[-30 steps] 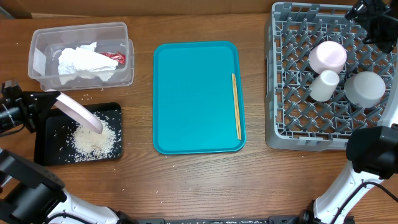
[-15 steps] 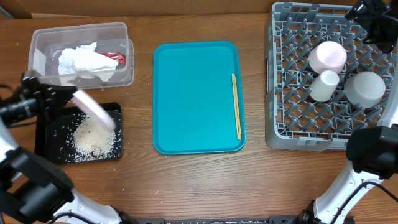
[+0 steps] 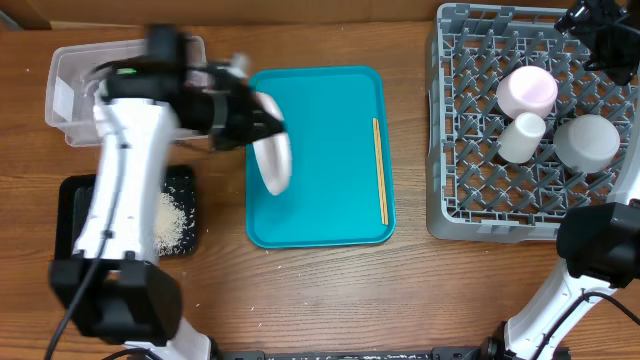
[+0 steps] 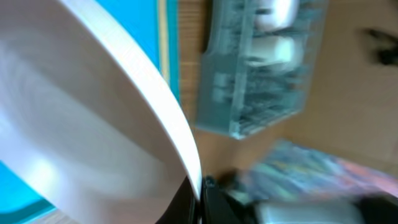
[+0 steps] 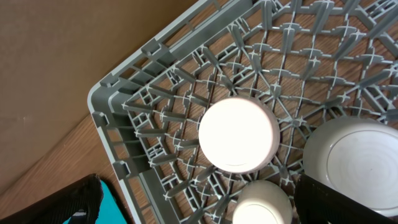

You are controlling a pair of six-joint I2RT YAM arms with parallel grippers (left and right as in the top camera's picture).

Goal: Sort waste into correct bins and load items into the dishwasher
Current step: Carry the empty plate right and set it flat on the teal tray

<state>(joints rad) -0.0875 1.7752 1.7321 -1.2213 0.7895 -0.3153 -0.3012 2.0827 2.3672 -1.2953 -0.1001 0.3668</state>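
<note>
My left gripper (image 3: 258, 128) is shut on the rim of a pale-pink plate (image 3: 272, 160) and holds it tilted over the left part of the teal tray (image 3: 320, 90). The plate fills most of the left half of the left wrist view (image 4: 74, 112), where the jaws (image 4: 202, 199) pinch its edge. A pair of wooden chopsticks (image 3: 380, 170) lies on the tray's right side. The grey dish rack (image 3: 470, 130) holds a pink bowl (image 3: 527, 90), a small white cup (image 3: 522, 137) and a grey-white bowl (image 3: 587, 141). My right gripper (image 5: 199, 205) is open and empty above the rack's far corner. Rice (image 3: 172, 222) lies in the black tray (image 3: 75, 220).
The clear tub (image 3: 65, 80) at the back left is partly hidden by my left arm. Loose rice grains are scattered on the table around the black tray. A strip of bare wood separates the teal tray from the rack.
My left arm has swung right with the plate, from over the black tray to over the teal tray. The rice stays in the black tray. The right arm has not moved.
</note>
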